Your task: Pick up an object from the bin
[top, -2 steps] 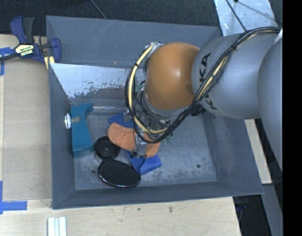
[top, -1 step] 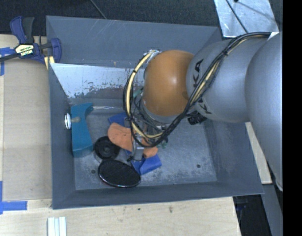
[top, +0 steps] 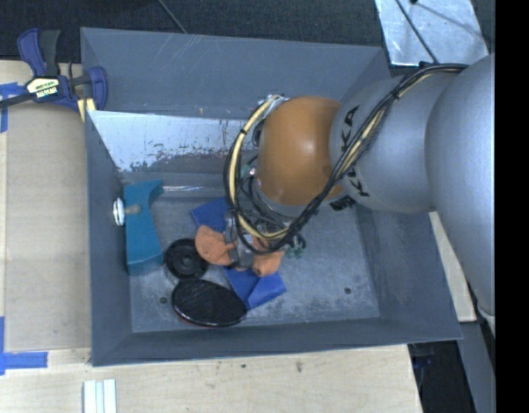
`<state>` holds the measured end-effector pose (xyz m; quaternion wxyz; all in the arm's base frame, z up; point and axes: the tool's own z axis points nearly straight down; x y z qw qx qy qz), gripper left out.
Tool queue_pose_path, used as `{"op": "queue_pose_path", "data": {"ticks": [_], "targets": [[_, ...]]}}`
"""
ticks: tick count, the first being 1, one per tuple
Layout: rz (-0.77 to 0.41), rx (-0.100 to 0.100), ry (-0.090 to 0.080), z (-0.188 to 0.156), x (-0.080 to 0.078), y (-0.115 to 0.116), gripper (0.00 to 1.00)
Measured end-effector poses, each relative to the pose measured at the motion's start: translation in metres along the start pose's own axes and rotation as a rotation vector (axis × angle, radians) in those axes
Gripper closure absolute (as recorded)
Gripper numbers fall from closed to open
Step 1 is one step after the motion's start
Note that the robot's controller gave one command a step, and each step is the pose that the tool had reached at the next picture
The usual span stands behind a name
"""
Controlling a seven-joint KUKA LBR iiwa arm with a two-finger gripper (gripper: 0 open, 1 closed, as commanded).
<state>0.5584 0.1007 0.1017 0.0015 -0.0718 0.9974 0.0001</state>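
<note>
Nothing is lifted yet: the gripper (top: pixel 245 249) sits low at a blue piece (top: pixel 212 246) just above the black oval lid (top: pixel 208 304) in the view. Whether it is apart or clamped I cannot tell.

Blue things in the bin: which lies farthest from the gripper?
The long blue block at the view's left, a white knob on it; the other blue pieces lie beside the gripper.
</note>
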Motion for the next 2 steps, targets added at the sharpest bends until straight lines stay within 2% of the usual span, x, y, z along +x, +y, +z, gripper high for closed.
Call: {"op": "queue_pose_path", "data": {"ticks": [1,2], "targets": [[0.0,0.0,0.0,0.0,0.0,0.0,1.0],[0.017,0.0,-0.01,-0.182,-0.005,-0.009,1.0]]}}
